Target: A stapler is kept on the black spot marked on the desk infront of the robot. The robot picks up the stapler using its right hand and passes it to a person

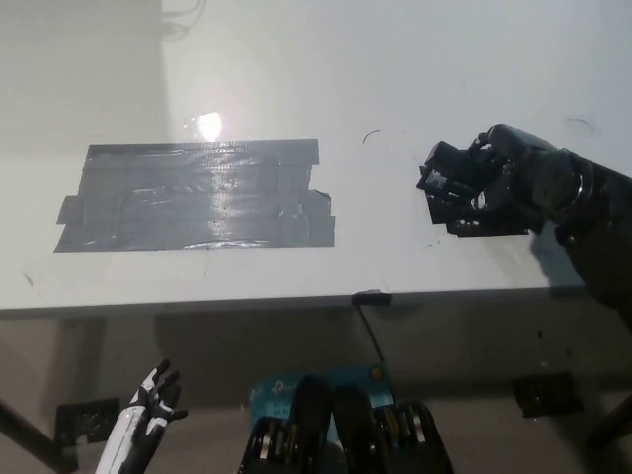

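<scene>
Small black metal stapler (446, 183) off the empty grey-black tape patch (197, 197), well to its right, still on the black spot on white desk, black right hand (504, 188) starting to close around it; white left hand (148, 410) idle below patch; handover pending, no person visible.

— What does the right hand (499, 183) look like from where you stand?

— Black all over, blocky, with hard angular segments and a few small glints of bare metal between them. A rounded, thicker black casing sits at the wrist, and the right arm (597, 242) behind it is the same dull black, bulky and smooth.

— And the other one?

— The left hand (156, 395) is white with black showing in the gaps between its slim fingers, on a narrow white forearm edged in black.
</scene>
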Motion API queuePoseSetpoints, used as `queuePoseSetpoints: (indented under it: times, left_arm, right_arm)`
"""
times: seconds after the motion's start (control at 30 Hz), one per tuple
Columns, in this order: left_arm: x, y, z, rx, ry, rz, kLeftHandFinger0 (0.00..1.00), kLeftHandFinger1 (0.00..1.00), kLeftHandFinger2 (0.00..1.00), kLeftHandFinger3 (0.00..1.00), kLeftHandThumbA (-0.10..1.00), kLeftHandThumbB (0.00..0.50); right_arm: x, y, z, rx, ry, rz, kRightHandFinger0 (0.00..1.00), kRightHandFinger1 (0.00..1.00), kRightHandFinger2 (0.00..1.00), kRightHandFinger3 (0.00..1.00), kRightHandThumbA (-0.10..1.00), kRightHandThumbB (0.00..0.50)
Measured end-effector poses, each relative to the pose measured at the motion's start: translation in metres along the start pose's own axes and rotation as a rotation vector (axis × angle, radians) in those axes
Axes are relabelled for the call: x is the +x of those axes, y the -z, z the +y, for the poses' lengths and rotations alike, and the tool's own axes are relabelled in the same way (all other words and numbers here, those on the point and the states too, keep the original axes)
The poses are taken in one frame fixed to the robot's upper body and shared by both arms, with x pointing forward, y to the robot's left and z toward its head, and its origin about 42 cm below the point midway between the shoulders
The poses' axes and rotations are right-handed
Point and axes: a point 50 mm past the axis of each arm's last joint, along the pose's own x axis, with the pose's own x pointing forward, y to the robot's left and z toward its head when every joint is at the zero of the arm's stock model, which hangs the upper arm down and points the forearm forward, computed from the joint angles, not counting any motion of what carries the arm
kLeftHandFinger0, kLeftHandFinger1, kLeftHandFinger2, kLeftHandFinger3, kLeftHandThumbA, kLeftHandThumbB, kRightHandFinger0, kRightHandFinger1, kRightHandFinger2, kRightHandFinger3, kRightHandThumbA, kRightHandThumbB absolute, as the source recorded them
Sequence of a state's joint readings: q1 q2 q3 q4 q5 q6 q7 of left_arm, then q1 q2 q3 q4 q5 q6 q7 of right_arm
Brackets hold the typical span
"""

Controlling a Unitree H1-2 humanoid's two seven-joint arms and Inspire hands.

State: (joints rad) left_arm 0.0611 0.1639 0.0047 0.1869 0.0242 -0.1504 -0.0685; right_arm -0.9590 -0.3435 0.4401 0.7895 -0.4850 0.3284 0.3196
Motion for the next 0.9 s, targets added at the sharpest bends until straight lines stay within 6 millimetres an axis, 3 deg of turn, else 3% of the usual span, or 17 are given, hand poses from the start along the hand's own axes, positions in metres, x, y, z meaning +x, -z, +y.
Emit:
queuePoseSetpoints:
  times: [0.03,0.07,0.17,0.23,0.27,0.33,0.43,0.57,0.67,0.73,0.9]
  left_arm:
    - [0.0,0.0,0.0,0.0,0.0,0.0,0.83,1.0,1.0,1.0,0.84,0.49]
    - [0.0,0.0,0.0,0.0,0.0,-0.001,0.82,1.0,1.0,1.0,0.82,0.489]
    - [0.002,-0.001,0.0,0.001,0.001,-0.005,0.81,1.0,1.0,1.0,0.81,0.498]
    - [0.003,-0.002,0.0,0.001,0.002,-0.007,0.81,1.0,1.0,1.0,0.79,0.5]
    - [0.003,-0.002,0.0,0.001,0.002,-0.007,0.8,1.0,1.0,1.0,0.79,0.5]
    - [0.003,-0.002,0.0,0.002,0.002,-0.007,0.81,1.0,1.0,1.0,0.78,0.5]
    - [0.003,-0.002,0.0,0.006,0.002,-0.007,0.84,0.99,1.0,1.0,0.76,0.494]
    - [0.003,-0.002,0.0,0.012,0.004,-0.006,0.86,0.99,1.0,1.0,0.74,0.491]
    - [0.003,-0.002,0.0,0.016,0.004,-0.005,0.87,0.99,1.0,1.0,0.72,0.5]
    - [0.003,-0.002,0.0,0.019,0.004,-0.005,0.87,0.99,1.0,1.0,0.72,0.5]
    - [0.004,-0.002,0.0,0.023,0.006,-0.007,0.8,0.98,1.0,1.0,0.7,0.492]
  right_arm:
    - [0.001,0.002,0.0,0.004,0.003,-0.001,0.23,0.67,0.94,1.0,-0.1,0.17]
    - [0.001,0.002,0.0,0.004,0.004,-0.005,0.1,0.58,0.93,1.0,-0.1,0.161]
    - [0.001,0.005,0.0,0.02,0.011,-0.016,0.11,0.7,1.0,1.0,-0.1,0.178]
    - [0.001,0.007,0.0,0.035,0.016,-0.018,0.07,0.62,1.0,1.0,-0.1,0.181]
    - [0.001,0.009,-0.001,0.05,0.019,-0.019,0.1,0.59,0.97,1.0,-0.1,0.175]
    - [0.0,0.012,-0.002,0.091,0.022,-0.022,0.19,0.64,0.98,0.99,-0.1,0.163]
    - [0.0,0.02,-0.005,0.169,0.024,-0.031,0.19,0.62,0.94,0.91,-0.1,0.158]
    - [-0.002,0.028,-0.009,0.281,0.023,-0.043,0.25,0.65,0.94,0.96,-0.1,0.172]
    - [-0.003,0.035,-0.012,0.399,0.018,-0.052,0.13,0.57,0.93,0.91,-0.1,0.202]
    - [-0.004,0.038,-0.014,0.502,0.008,-0.056,0.1,0.58,0.96,0.89,-0.1,0.21]
    - [-0.008,0.037,-0.021,0.682,-0.005,-0.078,0.01,0.53,0.9,0.98,-0.1,0.167]
